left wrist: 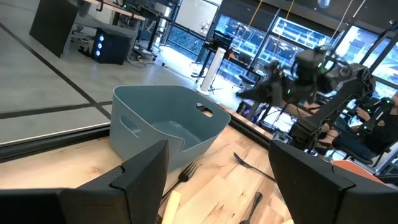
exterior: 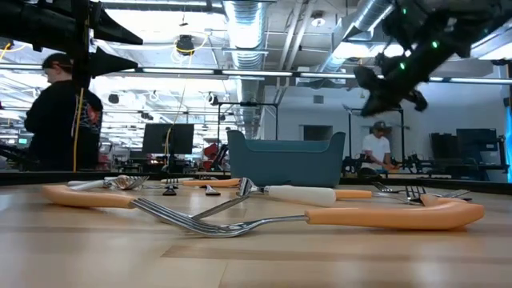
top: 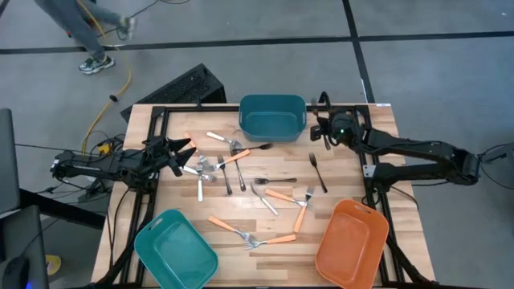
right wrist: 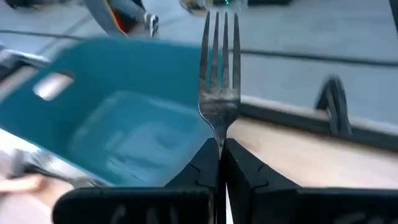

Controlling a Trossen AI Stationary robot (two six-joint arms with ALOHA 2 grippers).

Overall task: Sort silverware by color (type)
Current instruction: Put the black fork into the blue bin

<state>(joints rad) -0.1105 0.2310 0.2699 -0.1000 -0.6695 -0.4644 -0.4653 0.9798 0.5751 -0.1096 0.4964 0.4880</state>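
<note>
Carrying a dark fork toward the teal bin is the step in hand. The right pincer hangs above the bench just beside that bin's right end, its jaws pinched nearly shut on the fork's neck; in the right wrist view the tines stand up past the fingertips, with the bin's hollow lying beyond them. The low view shows this pincer raised well clear of the bench top.

The left pincer waits at the bench's left edge, jaws spread wide and holding nothing, close to a cluster of silver and orange-handled pieces.

The rest of the silverware is unsorted and lies loose between the bins: another dark fork right of centre, a silver fork in the middle, and orange-handled forks toward the near side. A light teal bin and an orange bin stand at the near edge; all three bins appear empty, though the far bin's floor is only partly seen.

By this reading the sort has barely begun. The next move calls for shifting the held fork sideways until it is over the teal bin's opening, not its rim, then parting the jaws so that it drops inside. Because the grip is narrow and the fork is long, a tilt during the shift could let it catch on the wall.
</note>
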